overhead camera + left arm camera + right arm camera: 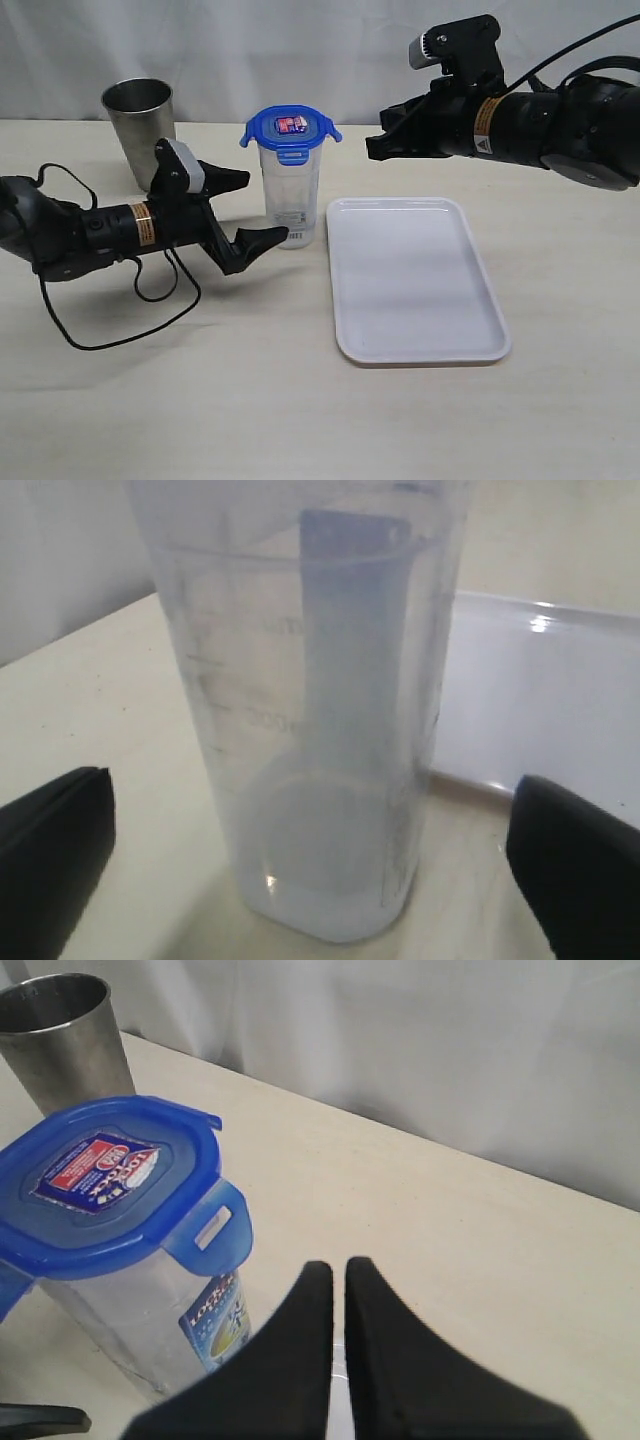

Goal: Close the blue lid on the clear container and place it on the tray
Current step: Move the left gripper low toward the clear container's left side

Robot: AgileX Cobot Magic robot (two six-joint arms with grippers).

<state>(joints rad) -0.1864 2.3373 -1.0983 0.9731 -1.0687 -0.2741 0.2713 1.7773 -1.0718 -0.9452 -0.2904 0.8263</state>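
Observation:
The clear container (291,195) stands upright on the table just left of the white tray (415,280). On its mouth sits the blue lid (290,125), sticker up, with its side tabs flaring outward. My left gripper (255,208) is open at the container's lower left side. In the left wrist view the container (320,730) stands between the spread fingers (60,860) of that gripper (310,778), touching neither. My right gripper (375,145) hovers shut and empty above the tray's far end, to the right of the lid (100,1175); its fingertips (338,1265) meet.
A tapered steel cup (140,125) stands behind the left arm, to the left of the container. A black cable (120,330) loops on the table under the left arm. The tray's rim (540,700) lies close to the right of the container.

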